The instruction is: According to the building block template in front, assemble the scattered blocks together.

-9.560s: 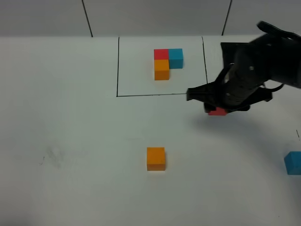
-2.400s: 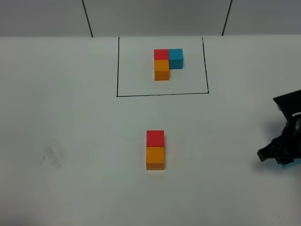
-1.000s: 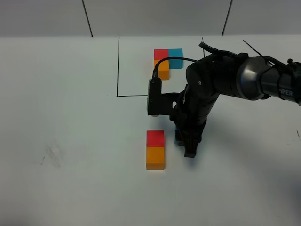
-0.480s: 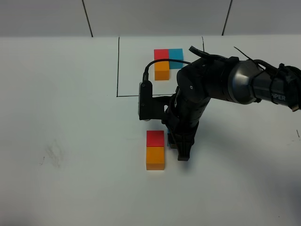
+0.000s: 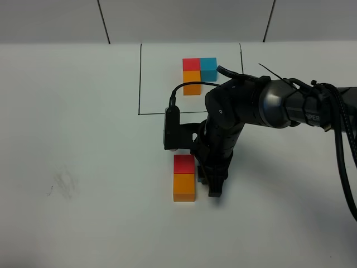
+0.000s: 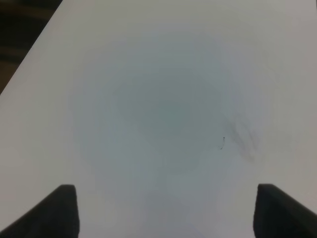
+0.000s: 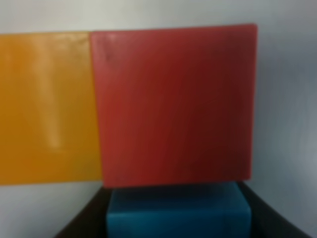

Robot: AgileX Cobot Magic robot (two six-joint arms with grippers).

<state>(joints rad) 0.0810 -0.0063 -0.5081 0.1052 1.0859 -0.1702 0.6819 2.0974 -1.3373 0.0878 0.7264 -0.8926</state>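
Right hand presses blue cube against red cube.

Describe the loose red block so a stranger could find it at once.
Start at the black-line rectangle on the white table, then look below it, outside the frame. The red block sits there against an orange block; unlike the template's red cube, no frame surrounds it.

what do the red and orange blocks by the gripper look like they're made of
Red block: probably painted wood or dense foam; flat matte face, faint scuffs, crisp edges. Orange block: likely the same, with a soft sheen streak up close. Neither shows grain, so plastic can't be ruled out.
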